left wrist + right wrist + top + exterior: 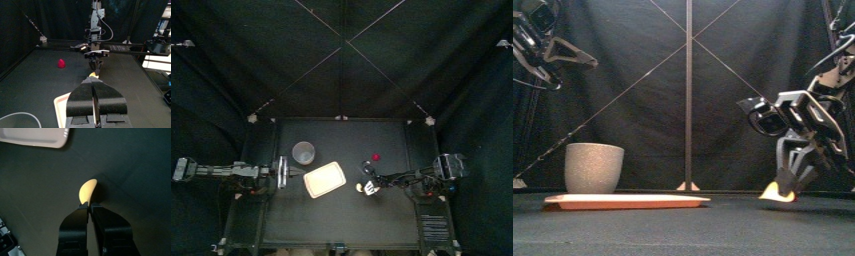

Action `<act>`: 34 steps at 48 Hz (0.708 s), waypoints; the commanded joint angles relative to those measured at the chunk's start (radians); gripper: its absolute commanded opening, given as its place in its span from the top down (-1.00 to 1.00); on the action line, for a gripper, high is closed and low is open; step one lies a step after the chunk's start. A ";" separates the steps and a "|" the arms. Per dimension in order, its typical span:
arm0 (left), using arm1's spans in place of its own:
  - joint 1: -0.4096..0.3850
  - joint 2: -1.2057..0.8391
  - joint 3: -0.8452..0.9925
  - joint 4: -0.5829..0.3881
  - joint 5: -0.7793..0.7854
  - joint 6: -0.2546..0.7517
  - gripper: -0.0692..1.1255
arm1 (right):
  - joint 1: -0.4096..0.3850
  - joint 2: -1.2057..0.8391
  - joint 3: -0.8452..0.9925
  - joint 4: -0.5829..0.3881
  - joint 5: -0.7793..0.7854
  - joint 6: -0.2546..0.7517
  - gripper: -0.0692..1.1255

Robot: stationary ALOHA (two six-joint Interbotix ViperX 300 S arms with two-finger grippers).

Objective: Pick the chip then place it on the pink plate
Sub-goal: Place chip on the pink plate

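We see the right arm [814,110] bent steeply down over the table's right half. The right gripper [88,205] has its jaws narrowed onto one end of the yellow chip [88,190]. The chip hangs at table level, near the pink plate [325,178] on its right and apart from it. We cannot tell whether it touches the surface. From above, most of it shows, just left of the gripper's tips. The left arm [225,170] rests at the left edge, and the left gripper [93,82] is pressed together, empty.
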 commanded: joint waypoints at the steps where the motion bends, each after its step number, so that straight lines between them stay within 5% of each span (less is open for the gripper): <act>1: 0.003 0.003 -0.012 -0.002 -0.005 0.000 0.89 | -0.005 -0.014 -0.067 -0.057 -0.005 0.000 0.18; 19: 0.003 0.003 -0.011 -0.003 -0.005 -0.002 0.89 | -0.089 0.155 -0.356 -0.279 -0.034 -0.002 0.18; 34: 0.003 0.002 0.005 -0.003 -0.003 -0.002 0.89 | -0.130 0.420 -0.603 -0.373 -0.028 -0.005 0.16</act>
